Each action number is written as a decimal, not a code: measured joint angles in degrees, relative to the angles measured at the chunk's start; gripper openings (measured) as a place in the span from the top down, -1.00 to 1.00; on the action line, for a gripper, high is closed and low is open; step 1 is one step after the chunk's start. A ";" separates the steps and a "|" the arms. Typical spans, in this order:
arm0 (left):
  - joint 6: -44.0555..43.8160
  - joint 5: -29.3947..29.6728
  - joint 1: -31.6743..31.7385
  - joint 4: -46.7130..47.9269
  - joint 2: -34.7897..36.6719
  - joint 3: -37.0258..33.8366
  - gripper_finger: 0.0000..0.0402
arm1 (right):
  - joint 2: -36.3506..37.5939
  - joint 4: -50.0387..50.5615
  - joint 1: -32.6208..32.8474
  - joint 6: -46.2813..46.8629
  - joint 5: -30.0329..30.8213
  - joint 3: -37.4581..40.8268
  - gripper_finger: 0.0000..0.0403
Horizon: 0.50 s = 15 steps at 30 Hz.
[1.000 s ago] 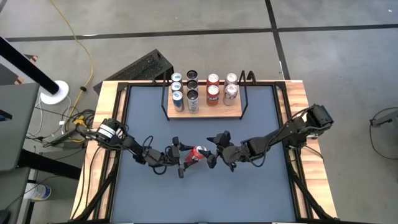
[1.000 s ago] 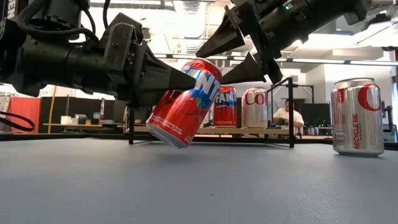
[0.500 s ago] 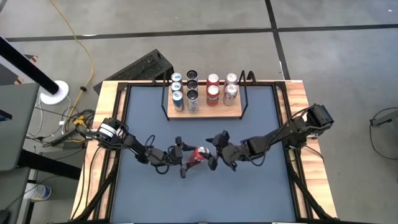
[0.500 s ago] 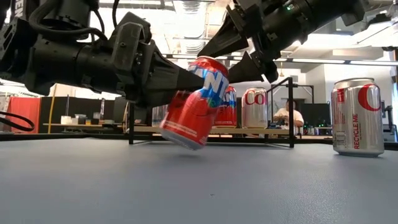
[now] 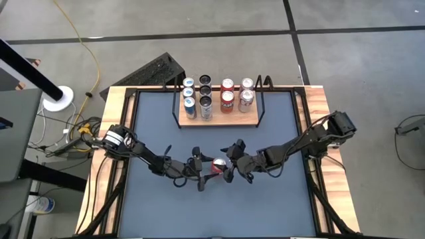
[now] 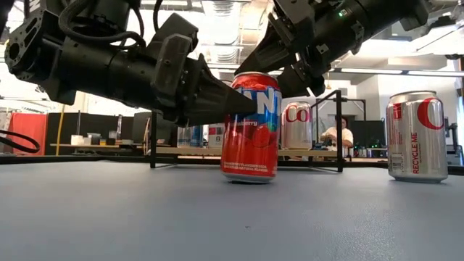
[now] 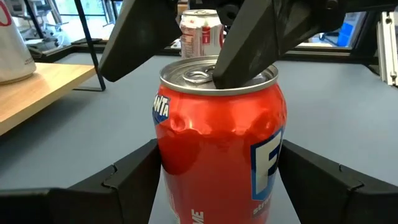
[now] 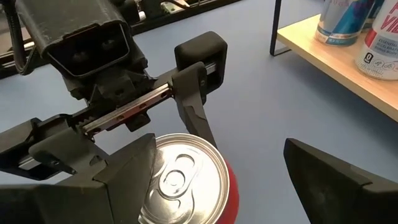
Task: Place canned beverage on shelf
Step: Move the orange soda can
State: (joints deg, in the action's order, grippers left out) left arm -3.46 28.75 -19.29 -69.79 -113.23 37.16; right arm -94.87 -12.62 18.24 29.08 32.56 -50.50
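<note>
A red canned beverage (image 6: pixel 251 127) stands upright at the middle of the dark-blue table (image 5: pixel 159 206), in front of the shelf. My left gripper (image 5: pixel 209 169) comes in level from the table's left and is shut on it. My right gripper (image 6: pixel 259 71) hangs open just over the can's top (image 8: pixel 180 180), slanting down from the right. The shelf (image 5: pixel 219 121), a light-wood board in black wire frames, stands at the far middle and carries several cans. My left gripper pinches the can's side walls (image 7: pixel 163 168) above halfway up, one finger on each side. The fingers point level from the table's left. The can stands upright with its base on the tabletop, and its wall is dented (image 7: pixel 186 124). My right gripper has one finger (image 7: pixel 239 59) over the can's top rim; I cannot tell whether it touches.
A silver can (image 6: pixel 417 135) stands alone on the table at the right of the low view. Wooden strips (image 5: pixel 319 119) run along the table's left and right sides. Bare blue tabletop (image 5: pixel 219 212) lies in front of both arms.
My left gripper has carried the red can toward the table's right and rolled it. The can, tilted and clear of the table a second ago, now stands upright on its base. My right gripper has stayed over it and rolled a little.
</note>
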 joint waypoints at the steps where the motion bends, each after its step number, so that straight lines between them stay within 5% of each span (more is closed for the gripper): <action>1: -0.12 0.00 0.00 -0.42 0.00 -0.17 -0.39 | 0.00 0.00 0.00 0.14 -0.07 0.00 -0.75; 8: -0.69 -1.08 0.06 -2.77 -0.04 -1.85 -0.41 | -0.02 0.17 0.48 0.57 -0.11 0.00 -0.75; 15: -0.90 -1.44 -0.07 -1.48 -0.29 -2.00 -0.68 | -0.02 0.13 0.52 -0.08 -0.20 0.00 -0.75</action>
State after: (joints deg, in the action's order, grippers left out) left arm -4.36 27.31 -19.35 -71.27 -113.52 35.16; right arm -94.89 -12.49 18.76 29.00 32.36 -50.50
